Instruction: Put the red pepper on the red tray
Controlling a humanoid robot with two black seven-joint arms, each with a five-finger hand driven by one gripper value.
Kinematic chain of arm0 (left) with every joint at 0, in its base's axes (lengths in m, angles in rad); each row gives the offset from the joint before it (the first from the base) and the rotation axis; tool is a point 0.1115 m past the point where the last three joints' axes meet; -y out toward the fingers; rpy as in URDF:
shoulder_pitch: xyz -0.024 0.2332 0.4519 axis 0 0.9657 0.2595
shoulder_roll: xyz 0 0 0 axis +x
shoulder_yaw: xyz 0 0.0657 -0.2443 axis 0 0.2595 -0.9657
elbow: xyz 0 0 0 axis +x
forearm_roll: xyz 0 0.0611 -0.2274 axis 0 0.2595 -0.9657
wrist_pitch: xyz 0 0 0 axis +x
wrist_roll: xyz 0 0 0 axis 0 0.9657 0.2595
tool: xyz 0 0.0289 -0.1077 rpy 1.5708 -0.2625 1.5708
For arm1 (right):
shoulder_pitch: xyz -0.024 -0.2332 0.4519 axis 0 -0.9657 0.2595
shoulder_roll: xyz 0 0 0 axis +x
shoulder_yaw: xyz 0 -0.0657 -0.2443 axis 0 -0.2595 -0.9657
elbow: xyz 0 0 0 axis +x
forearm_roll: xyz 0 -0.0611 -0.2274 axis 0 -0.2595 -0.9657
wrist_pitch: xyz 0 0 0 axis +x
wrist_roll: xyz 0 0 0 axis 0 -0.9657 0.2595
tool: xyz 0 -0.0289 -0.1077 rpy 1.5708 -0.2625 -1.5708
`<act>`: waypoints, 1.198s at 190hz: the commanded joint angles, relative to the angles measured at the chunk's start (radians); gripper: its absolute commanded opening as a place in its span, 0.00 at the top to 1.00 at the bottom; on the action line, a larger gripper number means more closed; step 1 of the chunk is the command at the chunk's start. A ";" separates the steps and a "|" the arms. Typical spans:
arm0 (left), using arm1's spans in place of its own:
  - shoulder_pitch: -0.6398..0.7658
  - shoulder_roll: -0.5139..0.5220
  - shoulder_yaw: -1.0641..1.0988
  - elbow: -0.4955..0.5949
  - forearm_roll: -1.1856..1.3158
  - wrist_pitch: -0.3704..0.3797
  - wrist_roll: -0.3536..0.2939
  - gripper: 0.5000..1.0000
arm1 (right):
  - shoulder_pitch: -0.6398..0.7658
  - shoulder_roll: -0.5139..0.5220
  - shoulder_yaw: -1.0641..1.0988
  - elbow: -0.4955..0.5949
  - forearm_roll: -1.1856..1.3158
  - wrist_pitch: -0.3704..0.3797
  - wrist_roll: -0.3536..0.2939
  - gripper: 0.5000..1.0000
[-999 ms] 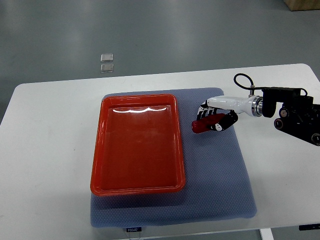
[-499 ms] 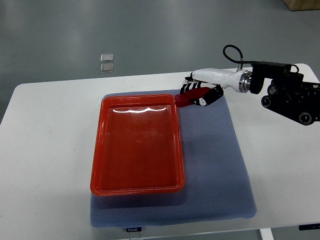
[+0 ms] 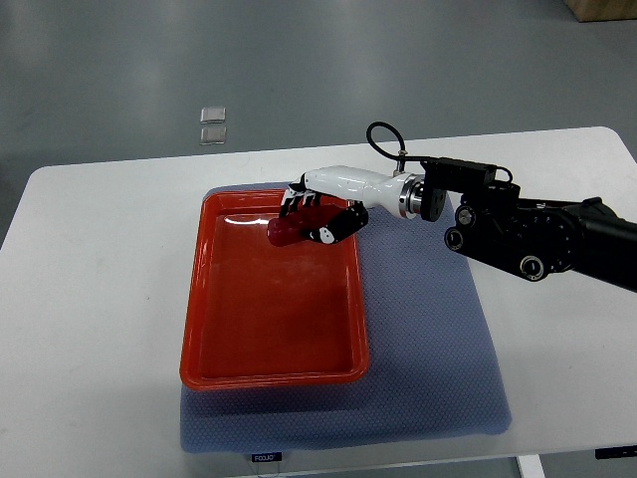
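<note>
Blue mat (image 3: 438, 378) fills the lower middle of the frame, lying on the white table (image 3: 90, 299), and the tray (image 3: 199, 329) sits on its left part. You see the tray's near end bare: nothing lies on its floor, only a glare strip near the far wall.

Higher up, at the tray's far right corner, your right hand (image 3: 317, 211) reaches in from the right edge, its black arm (image 3: 528, 234) crossing the mat. Its fingers (image 3: 338, 221) are clamped around the pepper (image 3: 284, 230), whose red end pokes out to the left. The pepper looks to be over the tray's far end, inside the rim; it hangs a little above the floor.

You are in the carry-and-set-down step, close to the finish. The next move likely calls for lowering until the pepper rests on the tray floor, then spreading the fingers and backing the hand out to the right without dragging the pepper over the rim.

Your left hand does not show. Beyond the table, at upper left, two small pale squares (image 3: 212, 124) lie on the grey floor.
</note>
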 commanded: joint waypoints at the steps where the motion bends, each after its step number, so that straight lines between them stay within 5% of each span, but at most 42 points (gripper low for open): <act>1: 0.000 0.000 0.000 -0.001 0.000 0.000 0.000 0.00 | -0.023 0.018 -0.001 -0.003 -0.003 -0.006 -0.001 0.88; 16: 0.000 0.000 0.000 0.001 0.000 0.000 0.000 0.00 | -0.031 0.026 -0.001 -0.003 -0.003 -0.011 -0.001 0.84; 25: 0.000 0.000 0.000 0.001 0.000 0.000 0.000 0.00 | -0.037 0.029 -0.001 -0.005 -0.001 -0.022 -0.001 0.68; 52: 0.000 0.000 0.000 0.001 0.000 0.000 0.000 0.00 | -0.048 0.032 -0.001 -0.005 0.000 -0.040 -0.001 0.41; 120: 0.000 0.000 0.000 0.001 0.000 0.000 0.000 0.00 | -0.048 0.031 -0.001 -0.003 0.005 -0.039 -0.001 0.40; 146: 0.000 0.000 0.000 0.001 0.000 0.000 0.000 0.00 | -0.044 0.023 0.003 -0.003 0.008 -0.043 -0.001 0.27; 228: 0.000 0.000 0.000 -0.001 0.000 0.000 0.000 0.00 | -0.100 0.037 0.275 -0.064 0.215 -0.042 -0.003 0.21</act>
